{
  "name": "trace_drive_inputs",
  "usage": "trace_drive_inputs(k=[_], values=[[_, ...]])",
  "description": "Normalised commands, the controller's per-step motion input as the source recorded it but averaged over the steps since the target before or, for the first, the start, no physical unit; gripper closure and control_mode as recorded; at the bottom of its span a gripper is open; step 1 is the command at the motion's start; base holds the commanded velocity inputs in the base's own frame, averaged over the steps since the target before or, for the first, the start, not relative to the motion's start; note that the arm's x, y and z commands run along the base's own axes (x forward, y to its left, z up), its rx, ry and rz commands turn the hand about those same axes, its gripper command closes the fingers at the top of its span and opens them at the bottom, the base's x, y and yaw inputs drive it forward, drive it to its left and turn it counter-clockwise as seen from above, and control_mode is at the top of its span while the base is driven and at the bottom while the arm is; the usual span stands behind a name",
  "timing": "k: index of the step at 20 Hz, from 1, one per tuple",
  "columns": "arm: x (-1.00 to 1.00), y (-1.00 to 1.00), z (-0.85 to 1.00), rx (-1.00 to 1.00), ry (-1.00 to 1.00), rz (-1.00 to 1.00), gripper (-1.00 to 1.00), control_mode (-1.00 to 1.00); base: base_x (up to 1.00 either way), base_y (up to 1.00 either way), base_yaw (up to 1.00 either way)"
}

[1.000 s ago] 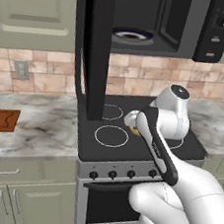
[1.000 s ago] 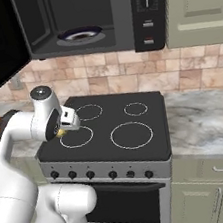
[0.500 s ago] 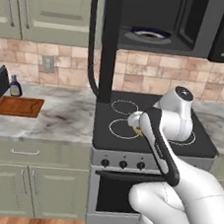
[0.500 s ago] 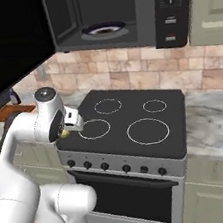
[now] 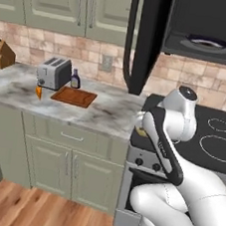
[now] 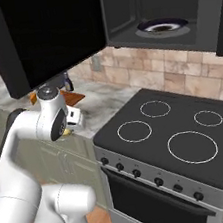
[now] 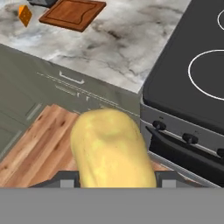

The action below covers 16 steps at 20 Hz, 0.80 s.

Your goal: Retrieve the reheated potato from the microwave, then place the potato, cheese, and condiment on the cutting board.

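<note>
Over the marble counter (image 5: 104,115) edge beside the stove (image 5: 202,141), end effector (image 7: 113,177) grips potato (image 7: 111,148).

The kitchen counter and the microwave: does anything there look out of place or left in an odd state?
The black over-range microwave hangs with its wide dark door swung fully open over the counter. The small orange cheese wedge lies on the marble, beside the reddish-brown wooden cutting board, not on it. Nothing looks spilled or damaged.

Bare marble counter (image 7: 109,48) is lying open ahead of the pincer (image 7: 113,177); the microwave (image 5: 144,38) door is hanging just above it.
</note>
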Motion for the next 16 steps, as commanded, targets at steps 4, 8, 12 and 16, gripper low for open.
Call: trace_drive_inputs(k=[4,8,12,16], values=[[0.00,0.00,0.00,0.00,0.00,0.00,1.00,1.00,-0.40,-0.23,0.25],[0.00,0.00,0.00,0.00,0.00,0.00,1.00,1.00,-0.45,-0.36,0.00],[0.00,0.00,0.00,0.00,0.00,0.00,1.00,1.00,-0.41,-0.23,0.00],[0.00,0.00,0.00,0.00,0.00,0.00,1.00,1.00,-0.47,-0.06,0.00]])
